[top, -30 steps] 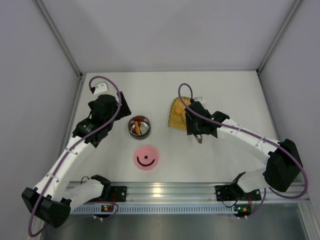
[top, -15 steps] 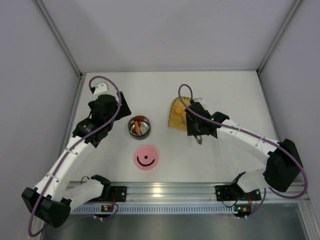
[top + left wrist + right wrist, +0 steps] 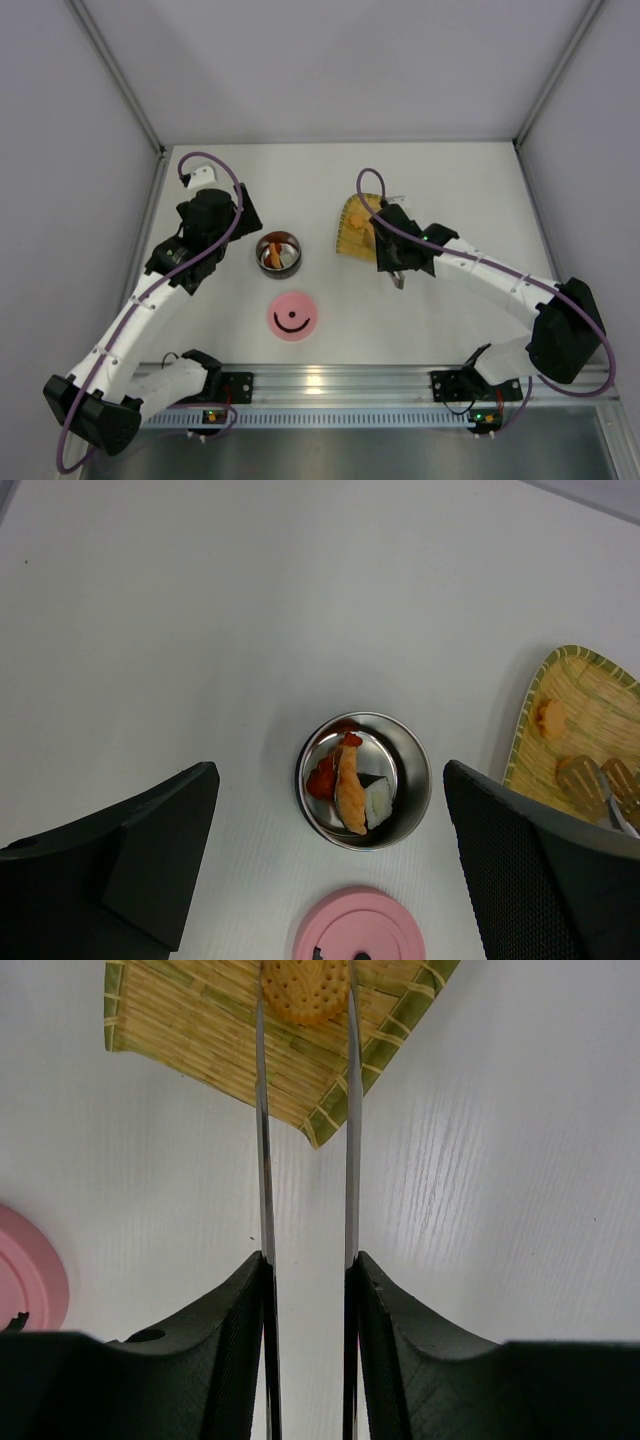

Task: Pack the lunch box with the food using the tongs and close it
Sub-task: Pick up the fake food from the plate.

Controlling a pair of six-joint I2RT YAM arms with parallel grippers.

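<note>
The lunch box is a small steel bowl holding an orange piece, a red piece and a dark-and-white piece of food. Its pink lid lies apart, nearer the arms. My right gripper is shut on the tongs, whose two thin arms run forward to either side of an orange food piece on the yellow woven tray. Whether the tips touch it I cannot tell. More orange pieces lie on the tray. My left gripper hangs open, left of the bowl, holding nothing.
White table with grey walls at the left, back and right. The tray lies right of the bowl, partly under my right wrist. A metal rail with the arm bases runs along the near edge.
My right gripper has squeezed the tongs, bringing their arms closer together around the orange piece. Both arms have hardly moved.
</note>
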